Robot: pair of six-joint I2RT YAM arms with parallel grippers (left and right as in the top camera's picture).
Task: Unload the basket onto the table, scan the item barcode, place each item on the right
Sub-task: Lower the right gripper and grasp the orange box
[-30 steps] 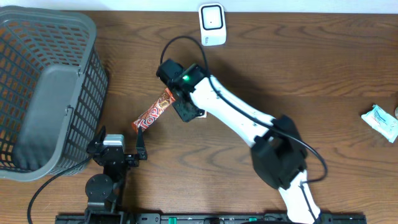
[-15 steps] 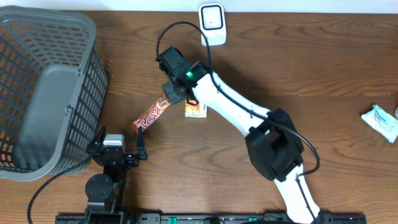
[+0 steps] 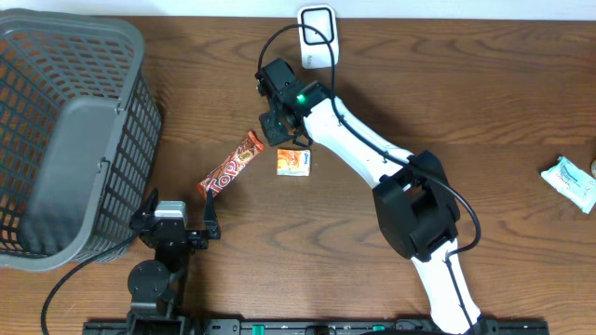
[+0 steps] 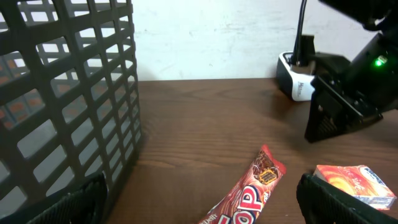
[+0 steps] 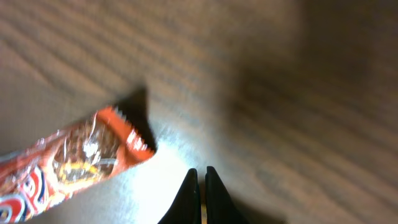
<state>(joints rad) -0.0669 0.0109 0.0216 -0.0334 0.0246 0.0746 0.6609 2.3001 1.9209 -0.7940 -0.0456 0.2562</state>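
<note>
Since the right gripper (image 5: 200,184) is seen with its fingertips pressed together and nothing between them, no item is judged to be in hand for scanning. In the overhead view the candy bar (image 3: 231,165) lies flat on the table (image 3: 484,112) at about eight o'clock from that gripper, its upper end near the fingertips but apart from them. A small orange packet (image 3: 293,162) lies at about five o'clock, just beside the bar's upper end. Either could be the item meant; the bar is taken as likelier, since it shows more clearly in the right wrist view. The scanner (image 3: 318,35) stands at about one o'clock, near the table's far edge. The left gripper (image 3: 179,220) is parked with its jaws spread wide and empty at four o'clock from the basket (image 3: 74,20).

For the pickup to go well, the fingers should be opened first, then lowered astride the bar's narrow width, somewhat in from the crimped end, so that the glossy wrapper is not squeezed out or left drooping. The packet should be kept clear of the closing fingers. No barcode can be made out, so the printed back may need to be turned toward the scanner's face once lifted.
</note>
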